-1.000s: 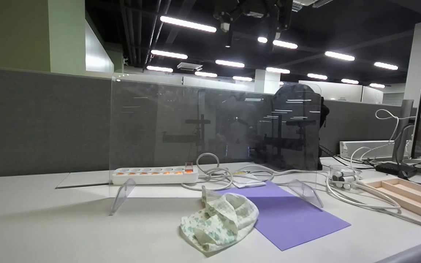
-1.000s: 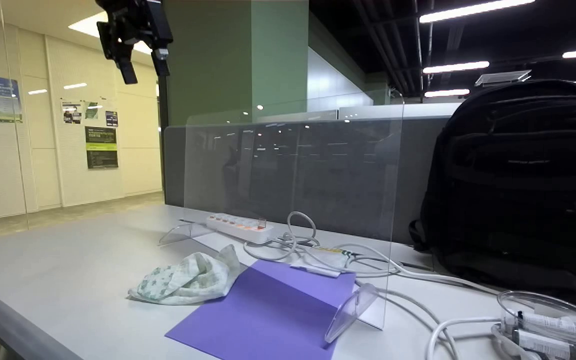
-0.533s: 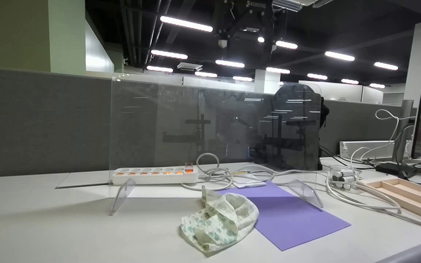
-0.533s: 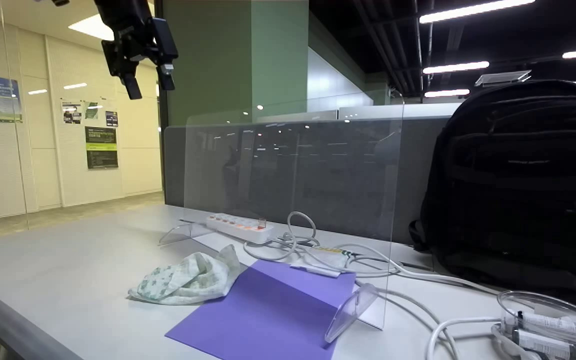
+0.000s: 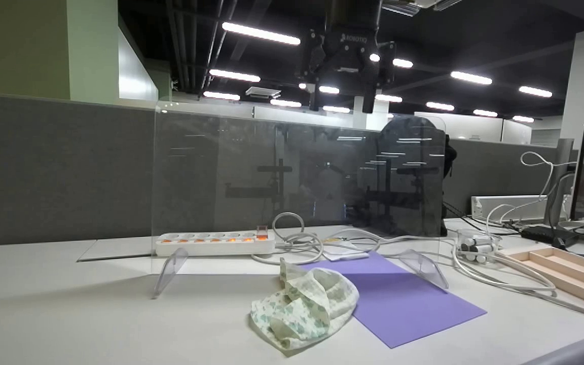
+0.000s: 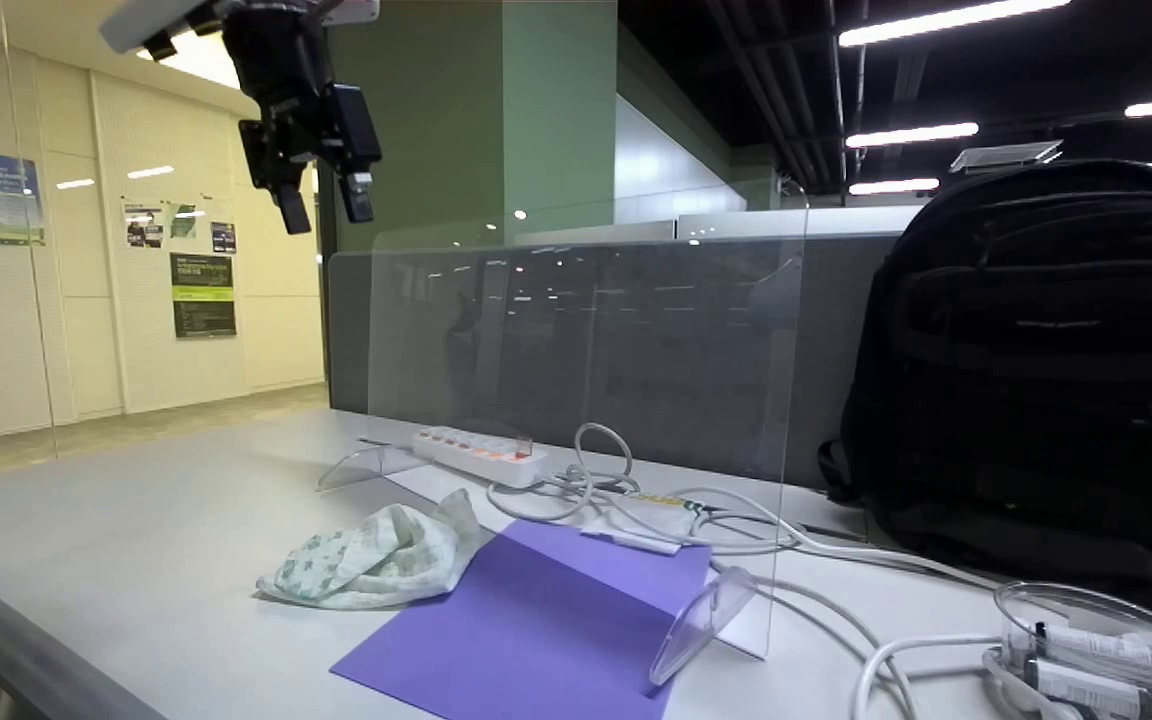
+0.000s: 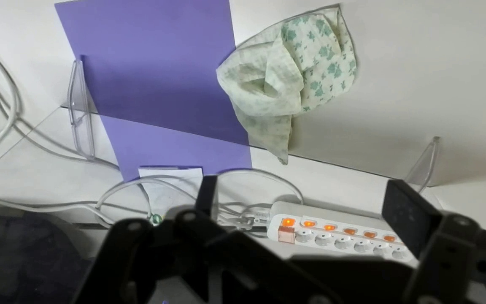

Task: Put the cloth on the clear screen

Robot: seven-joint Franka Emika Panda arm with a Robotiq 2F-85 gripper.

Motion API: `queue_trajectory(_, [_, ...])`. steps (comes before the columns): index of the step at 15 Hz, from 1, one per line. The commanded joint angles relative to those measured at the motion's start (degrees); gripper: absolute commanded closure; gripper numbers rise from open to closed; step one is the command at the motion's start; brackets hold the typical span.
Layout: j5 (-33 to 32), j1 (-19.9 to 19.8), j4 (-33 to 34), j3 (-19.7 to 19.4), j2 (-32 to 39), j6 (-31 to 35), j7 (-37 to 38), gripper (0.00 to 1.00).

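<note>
Cloth point(image 5: 308, 308) with a green print lies crumpled on the white table point(image 5: 79, 324), one side overlapping the purple sheet point(image 5: 418, 306), near the upright clear screen point(image 5: 297, 187); whether they touch is hard to tell. High above the table, well apart from the cloth, the gripper point(image 6: 327, 213) hangs pointing down with its jaws spread wide.
</note>
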Motion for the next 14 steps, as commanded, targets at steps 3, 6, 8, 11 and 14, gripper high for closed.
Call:
queue_trajectory(3, [-0.4,-1.5,0.5,-2.3,10.4,7.8,3.0,0.0])
queue_trajectory(6, [-0.3,-1.1,0.9,-3.2,15.9,10.5,2.5,0.0])
queue_trajectory(8, [-0.6,-0.8,0.7,-3.5,19.0,11.6,2.8,0.0])
queue_trajectory(11, [-1.9,-0.7,0.5,-3.5,23.2,13.0,4.7,0.0])
queue_trajectory(14, [-3.1,-0.5,0.3,-3.8,26.9,15.6,8.8,0.0])
